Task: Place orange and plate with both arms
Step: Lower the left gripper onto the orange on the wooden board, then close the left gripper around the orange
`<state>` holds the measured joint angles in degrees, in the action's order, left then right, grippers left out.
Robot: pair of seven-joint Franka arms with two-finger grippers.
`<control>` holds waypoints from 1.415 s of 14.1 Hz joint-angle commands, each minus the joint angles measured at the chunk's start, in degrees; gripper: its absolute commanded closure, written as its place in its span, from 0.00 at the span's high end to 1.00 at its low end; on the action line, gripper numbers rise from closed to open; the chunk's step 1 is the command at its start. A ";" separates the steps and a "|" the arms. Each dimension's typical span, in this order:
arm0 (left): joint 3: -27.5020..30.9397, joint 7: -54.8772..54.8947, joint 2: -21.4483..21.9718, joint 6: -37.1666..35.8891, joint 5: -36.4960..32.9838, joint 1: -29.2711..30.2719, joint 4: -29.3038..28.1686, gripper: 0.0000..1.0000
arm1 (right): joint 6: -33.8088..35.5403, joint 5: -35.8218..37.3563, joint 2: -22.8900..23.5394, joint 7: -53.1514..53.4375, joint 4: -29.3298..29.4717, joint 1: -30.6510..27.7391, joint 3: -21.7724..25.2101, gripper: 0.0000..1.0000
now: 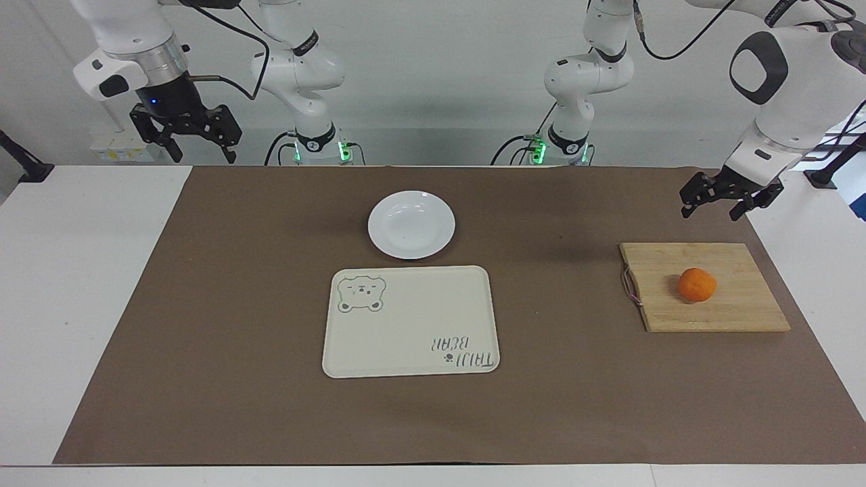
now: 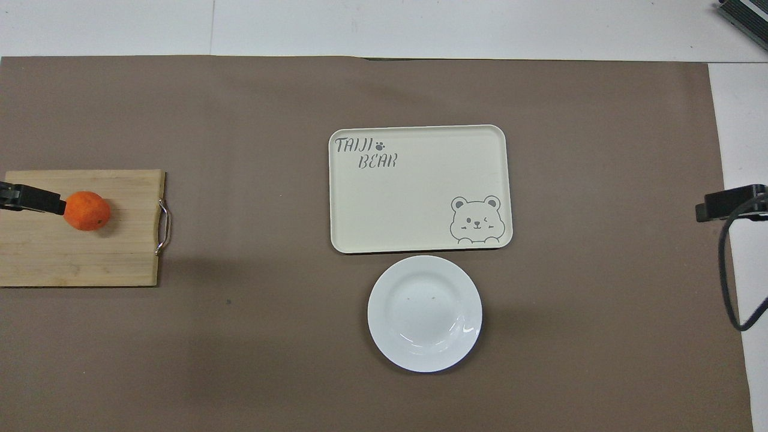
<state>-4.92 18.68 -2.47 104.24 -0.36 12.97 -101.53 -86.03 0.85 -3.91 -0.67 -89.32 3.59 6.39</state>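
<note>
The orange [image 1: 697, 284] lies on a wooden cutting board [image 1: 741, 308] toward the left arm's end of the table; it also shows in the overhead view [image 2: 87, 210]. The white plate [image 1: 411, 224] sits on the brown mat, nearer to the robots than the cream bear tray [image 1: 410, 320]. My left gripper [image 1: 709, 214] is open and empty, up in the air over the cutting board's edge, apart from the orange. One of its fingers [image 2: 33, 200] shows beside the orange from above. My right gripper [image 1: 203, 158] is open and empty, waiting high over the right arm's end of the table.
The cutting board [image 2: 36, 258] has a metal handle [image 2: 163, 227] on its side toward the tray [image 2: 420, 189]. The plate [image 2: 425, 313] nearly touches the tray's edge. Two smaller white arms with green lights [image 1: 541, 149] stand at the robots' edge. A brown mat [image 1: 237, 304] covers the table.
</note>
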 commanded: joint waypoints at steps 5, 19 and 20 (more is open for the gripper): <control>-0.44 5.05 -6.57 7.54 0.98 3.37 -1.03 1.00 | 0.07 0.47 -0.75 -1.17 -0.86 0.10 0.03 1.00; -0.44 9.18 -10.71 23.54 1.24 4.69 -11.93 1.00 | 0.07 0.47 -0.75 -1.09 -0.86 0.10 0.03 1.00; -0.44 9.18 -10.97 24.59 1.24 4.78 -12.11 1.00 | 0.07 0.47 -0.75 -1.17 -0.86 0.10 0.03 1.00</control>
<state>-4.92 26.36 -13.91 125.84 -0.20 16.95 -111.46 -86.03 0.85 -3.91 -0.67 -89.32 3.59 6.39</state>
